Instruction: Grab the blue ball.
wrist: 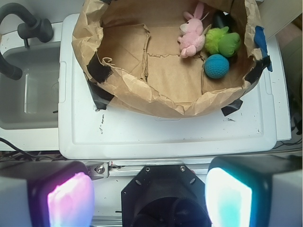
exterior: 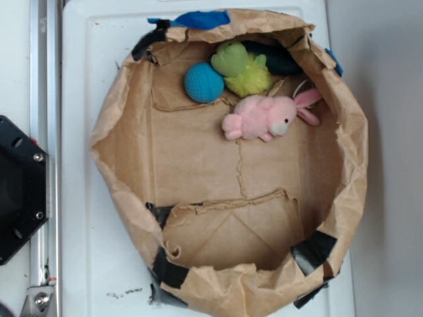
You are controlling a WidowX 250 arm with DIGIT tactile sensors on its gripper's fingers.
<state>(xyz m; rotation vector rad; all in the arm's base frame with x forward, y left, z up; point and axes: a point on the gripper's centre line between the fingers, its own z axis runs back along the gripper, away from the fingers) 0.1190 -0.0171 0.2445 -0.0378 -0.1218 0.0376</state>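
Observation:
The blue ball (exterior: 203, 82) (wrist: 217, 65) is small, round and teal, with a knitted surface. It lies inside a crumpled brown paper bag (exterior: 125, 198) (wrist: 142, 92), against the bag's wall. A yellow-green plush toy (exterior: 243, 67) (wrist: 222, 41) touches it on one side. In the wrist view my gripper (wrist: 149, 196) is open, its two glowing pads wide apart with nothing between them. It hovers over the black robot base, well short of the bag and the ball. The exterior view does not show the gripper.
A pink plush rabbit (exterior: 264, 117) (wrist: 193, 33) lies beside the green toy in the bag. The bag sits on a white tray-like surface (exterior: 86, 79) (wrist: 165, 137). The black robot base (exterior: 16, 188) (wrist: 163, 198) and a metal rail (exterior: 41, 79) border it. A sink (wrist: 28, 90) stands beside the surface.

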